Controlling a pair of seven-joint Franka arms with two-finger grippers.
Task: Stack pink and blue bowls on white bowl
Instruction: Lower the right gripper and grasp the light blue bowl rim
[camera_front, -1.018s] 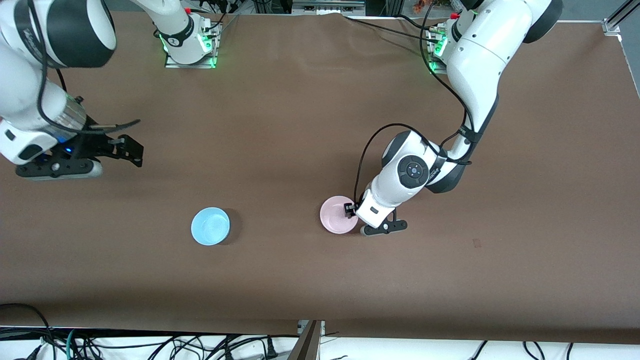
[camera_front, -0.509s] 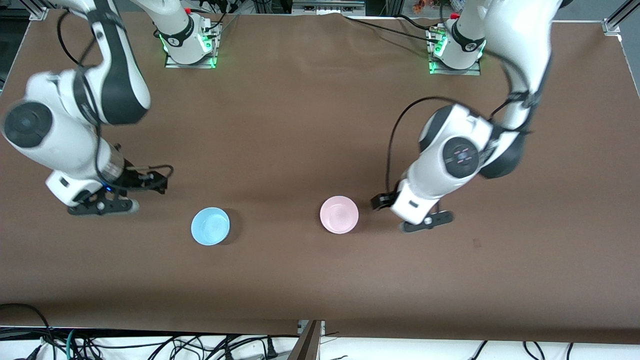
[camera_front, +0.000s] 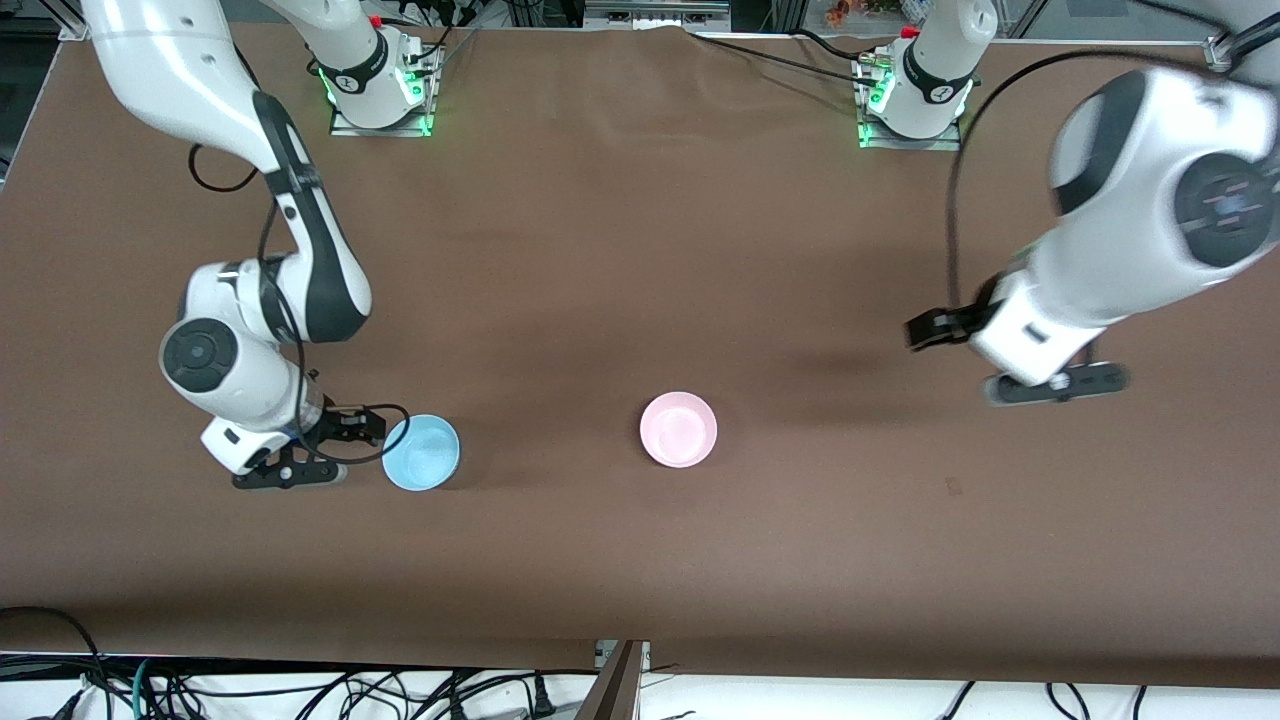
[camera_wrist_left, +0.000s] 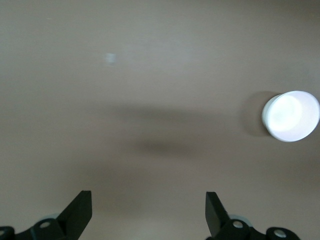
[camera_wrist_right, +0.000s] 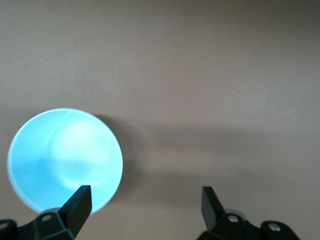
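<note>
Two round shallow bowls, pink bowl and blue bowl, sit upright.

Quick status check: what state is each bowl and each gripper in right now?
Blue bowl: upright on the table, empty, not gripped.
Pink bowl: upright on the table, empty, nothing touching it.
Right gripper: jaws open, still well above the blue bowl's rim.
Left gripper: jaws open, empty, up over bare table toward the left arm's end.

Left arm motion-blurred; white bowl unseen.
</note>
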